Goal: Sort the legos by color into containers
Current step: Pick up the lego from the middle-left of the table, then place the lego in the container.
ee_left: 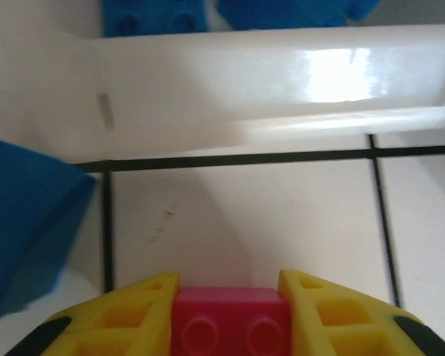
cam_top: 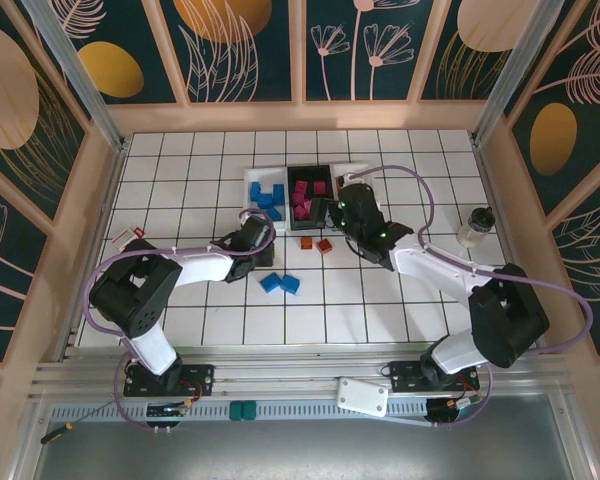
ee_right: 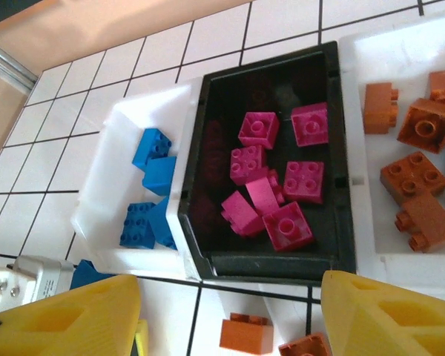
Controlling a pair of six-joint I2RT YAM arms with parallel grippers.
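Though most legos already sit sorted, at least five look unplaced, so you're late in the job but not finished.
Your left gripper (ee_left: 230,288) is clamped on a pink brick (ee_left: 230,326) at 6 o'clock of the left white tray (ee_left: 208,89). Your right gripper (ee_right: 226,289) has its jaws apart, empty, by the black tray (ee_right: 341,222). The left white tray holds blue bricks (ee_right: 150,148), the black tray pink bricks (ee_right: 258,130), and the right white tray (ee_right: 386,44) at 3 o'clock holds orange-brown bricks (ee_right: 423,122). On the tiles there's a loose orange pair (cam_top: 315,244) at the black tray's 6 o'clock and a loose blue pair (cam_top: 281,284) at 7.
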